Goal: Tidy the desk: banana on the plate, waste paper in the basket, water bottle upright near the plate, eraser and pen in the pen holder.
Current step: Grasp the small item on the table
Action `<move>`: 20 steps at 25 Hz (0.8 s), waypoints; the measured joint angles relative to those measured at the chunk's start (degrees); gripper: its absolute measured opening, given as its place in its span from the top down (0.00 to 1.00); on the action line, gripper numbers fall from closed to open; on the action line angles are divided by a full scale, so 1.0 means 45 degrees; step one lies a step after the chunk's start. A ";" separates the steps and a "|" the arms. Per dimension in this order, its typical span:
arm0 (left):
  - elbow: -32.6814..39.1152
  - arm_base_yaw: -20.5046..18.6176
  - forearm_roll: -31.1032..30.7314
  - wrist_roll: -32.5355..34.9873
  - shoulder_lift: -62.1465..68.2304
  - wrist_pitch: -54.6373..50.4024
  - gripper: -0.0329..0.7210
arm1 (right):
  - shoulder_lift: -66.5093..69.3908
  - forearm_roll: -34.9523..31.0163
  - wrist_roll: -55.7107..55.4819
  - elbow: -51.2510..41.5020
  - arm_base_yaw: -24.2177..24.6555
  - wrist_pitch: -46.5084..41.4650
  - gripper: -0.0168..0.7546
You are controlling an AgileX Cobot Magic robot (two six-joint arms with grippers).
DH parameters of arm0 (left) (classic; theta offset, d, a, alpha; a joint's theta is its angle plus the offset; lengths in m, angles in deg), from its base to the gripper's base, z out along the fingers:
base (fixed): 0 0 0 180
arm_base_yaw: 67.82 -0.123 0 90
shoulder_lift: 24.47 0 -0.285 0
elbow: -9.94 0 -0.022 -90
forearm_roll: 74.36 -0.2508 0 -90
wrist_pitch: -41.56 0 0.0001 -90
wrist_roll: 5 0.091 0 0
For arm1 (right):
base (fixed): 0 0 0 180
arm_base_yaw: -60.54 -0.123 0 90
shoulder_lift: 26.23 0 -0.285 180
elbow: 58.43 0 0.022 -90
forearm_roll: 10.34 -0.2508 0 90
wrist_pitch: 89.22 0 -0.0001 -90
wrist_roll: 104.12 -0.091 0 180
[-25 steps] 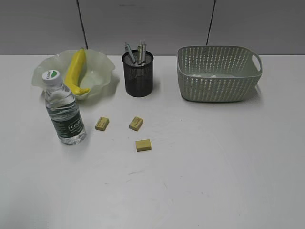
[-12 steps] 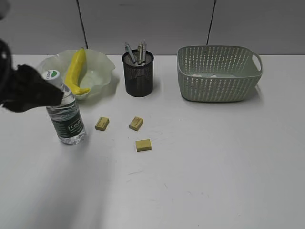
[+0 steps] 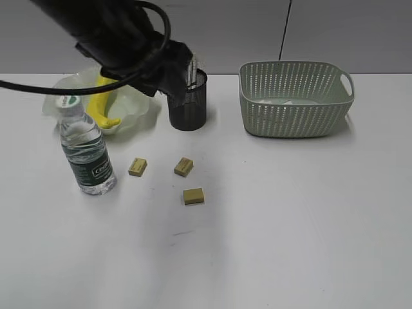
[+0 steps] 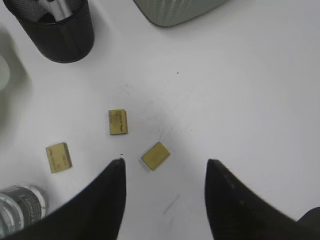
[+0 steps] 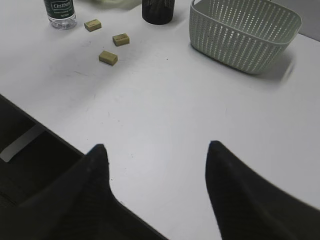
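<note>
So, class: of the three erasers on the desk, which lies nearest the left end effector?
The eraser nearest the camera, lying just ahead of the open left end effector; the other two erasers lie farther off.

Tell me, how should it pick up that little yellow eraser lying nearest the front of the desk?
From straight above, pinching its two longer sides. The nearest eraser lies flat on the desk, apart from the other two erasers, so the open left end effector has room.

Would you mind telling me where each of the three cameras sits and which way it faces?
Exterior view: in front of the desk, angled down; the left arm crosses the top left.
Left wrist view: above the desk, looking down between open left gripper fingers at three erasers.
Right wrist view: low at the near edge, facing the basket; right gripper open.
All share the erasers and the pen holder.
</note>
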 joint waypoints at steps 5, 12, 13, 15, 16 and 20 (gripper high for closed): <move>-0.3213 0.0000 -0.1060 -0.1137 0.2572 -0.2110 0.45 | 0.0000 0.0000 -0.0016 0.0000 0.0000 0.0011 0.35; -0.6755 -0.0431 -0.2528 -0.2150 0.5637 -0.4562 0.45 | 0.0000 0.0000 -0.0016 0.0000 0.0000 0.0011 0.35; -0.7200 -0.0553 -0.2565 -0.2164 0.6061 -0.4831 0.45 | 0.0000 0.0000 -0.0016 0.0000 0.0000 0.0011 0.35; -0.8046 -0.0779 -0.2580 -0.2175 0.6799 -0.5041 0.45 | 0.0000 0.0000 -0.0016 0.0000 0.0000 0.0011 0.35; -0.8342 -0.0897 -0.2591 -0.2175 0.7147 -0.5055 0.45 | 0.0000 0.0000 -0.0016 0.0000 0.0000 0.0011 0.35; -0.9105 -0.1323 -0.2585 -0.2175 0.8043 -0.5076 0.44 | 0.0000 0.0000 -0.0016 0.0000 0.0000 0.0011 0.35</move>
